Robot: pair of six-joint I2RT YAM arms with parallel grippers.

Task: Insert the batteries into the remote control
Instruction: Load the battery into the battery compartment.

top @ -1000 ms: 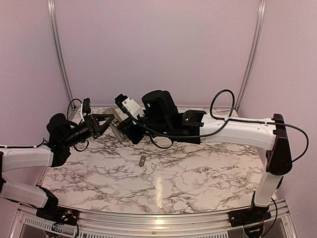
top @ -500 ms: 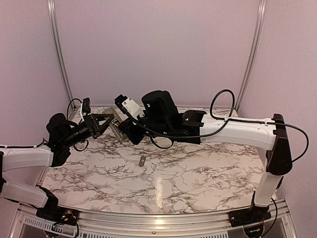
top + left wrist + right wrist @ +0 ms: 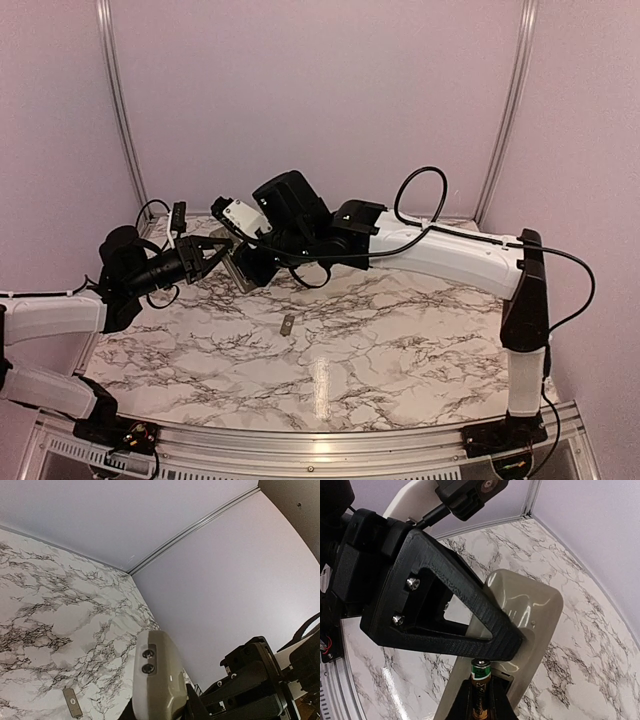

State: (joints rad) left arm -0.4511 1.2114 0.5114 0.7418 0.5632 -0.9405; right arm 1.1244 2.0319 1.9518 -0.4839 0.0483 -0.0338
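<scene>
Here, nearest to the arm bases, the marble table (image 3: 400, 370) carries one small dark oblong piece (image 3: 287, 324). It lies flat and alone, well apart from both grippers; what it is, I cannot tell.

Farther back, above the left rear part of the table, the two arms meet. The left gripper (image 3: 212, 257) comes from the left side and is clamped on the remote control (image 3: 238, 270). It holds the remote in the air, tilted, with the greyish back side turned toward the right arm. In the right wrist view, one black triangular finger (image 3: 465, 590) of the left gripper lies across this back.

The right gripper (image 3: 480, 702) is closed on a battery (image 3: 480, 677), which has a green ring at its tip and a gold-coloured label. The tip is at the edge of the open compartment (image 3: 502, 672) in the back of the remote. Whether it touches inside cannot be seen.

Behind everything stands the pale violet wall (image 3: 320, 100).
</scene>
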